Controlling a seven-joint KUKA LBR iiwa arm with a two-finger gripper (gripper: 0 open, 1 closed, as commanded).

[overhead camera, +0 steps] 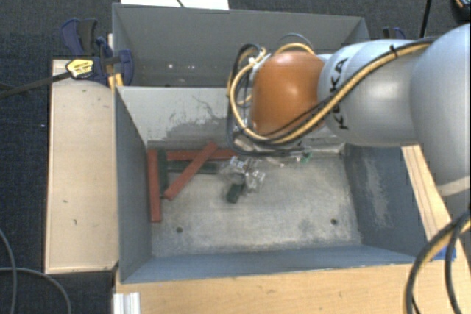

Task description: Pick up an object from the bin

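Now, starting at the near wall of the grey bin point(243, 261), the floor just behind it is lying bare, nothing but scuffed metal. Moving inward, a small dark piece point(234, 194) is sitting near the middle of the floor, too small for me to name its kind. The gripper point(246, 174) is hanging right at its far side. Whether it is touching the piece or just above it, I cannot tell. How wide the claw is standing I cannot tell either, and nothing is showing plainly clasped in it.

Off to the left, apart from the gripper, three reddish-brown sticks are lying. One long stick point(154, 187) is running beside the left wall, a slanted stick point(190, 171) is crossing toward it, and a back stick point(184, 154) is lying at the foot of the far wall. Further back and above, the orange wrist cover point(287, 92) is bulging over the claw, with the silver arm point(383, 95) stretching in from the right.

I am reading this as the approach to a grasp, with the pick not yet made. The next move is calling for the claw to be centred on the dark piece, taken right down to the floor, clamped, then raised straight up. It is small, so it may skid away.
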